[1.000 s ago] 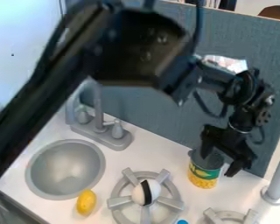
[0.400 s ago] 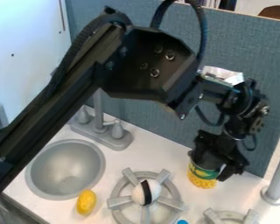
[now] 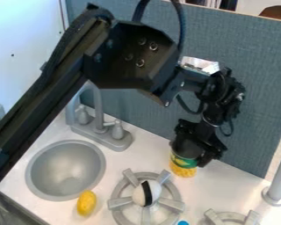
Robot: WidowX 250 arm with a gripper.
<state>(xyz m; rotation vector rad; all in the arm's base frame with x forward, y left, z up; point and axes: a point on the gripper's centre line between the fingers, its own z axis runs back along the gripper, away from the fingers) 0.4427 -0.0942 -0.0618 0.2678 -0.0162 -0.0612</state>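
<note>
The black gripper (image 3: 191, 148) hangs right of centre, in front of the blue-grey panel. It is closed around the upper part of a can (image 3: 184, 166) with a green and yellow label. The can is nearly upright, its grey upper part between the fingers. Whether its base touches the counter, I cannot tell. Below and left of it, a white round object with a black band (image 3: 147, 193) rests on a grey stove burner (image 3: 177, 205).
A grey sink (image 3: 65, 169) lies at left, with a faucet (image 3: 98, 116) behind it. A yellow lemon-like object (image 3: 86, 203) sits by its front rim. A second burner (image 3: 229, 216) and a grey post (image 3: 278, 182) stand at lower right. The panel (image 3: 248, 105) borders the counter (image 3: 225, 189).
The gripper first came down and closed around the can. Both have since shifted left and somewhat towards the panel. The other objects have stayed in place.
</note>
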